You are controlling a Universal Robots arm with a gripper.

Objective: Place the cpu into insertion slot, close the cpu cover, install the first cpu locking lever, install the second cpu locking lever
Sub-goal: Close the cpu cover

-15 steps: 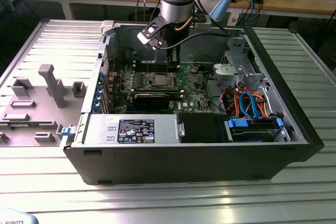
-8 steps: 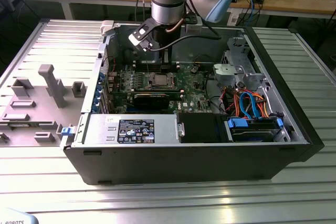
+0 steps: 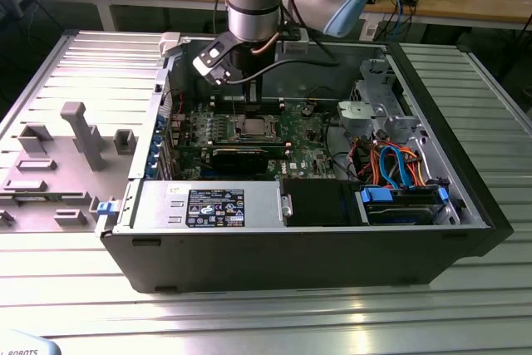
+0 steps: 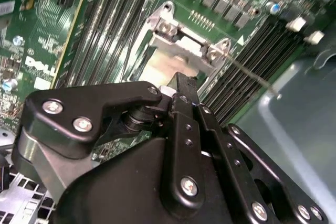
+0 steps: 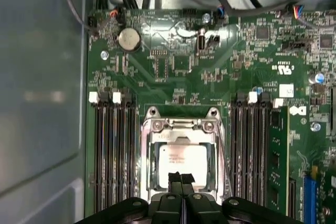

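The robot arm reaches down into an open black computer case (image 3: 316,255) that lies on its side on a ribbed silver metal table (image 3: 274,322). Its black two-fingered gripper (image 5: 181,177) hangs over the small square dark insertion slot with its silvery metal rim (image 3: 242,132), near the middle of the large green circuit board (image 5: 178,66). In the first wrist view the jaws are pressed together, the two slim black fingers (image 5: 175,180) lying side by side with only a hairline seam between them. Their tips sit over the near edge of the small flat square cpu with a dull silver-grey metal top (image 5: 182,157); whether they touch it cannot be told. The cpu lies flat inside the slot. The thin silvery metal square cpu cover with a large window (image 5: 181,125) lies down around it, so the chip's top shows through the window. Rows of long black memory slots (image 5: 113,150) flank the socket on both sides, and a round silver coin battery (image 5: 129,38) sits farther off on the board. In the second wrist view a thin silvery metal rod (image 4: 252,77) slants away from one corner of the socket, out over the memory slots and toward the grey case wall.
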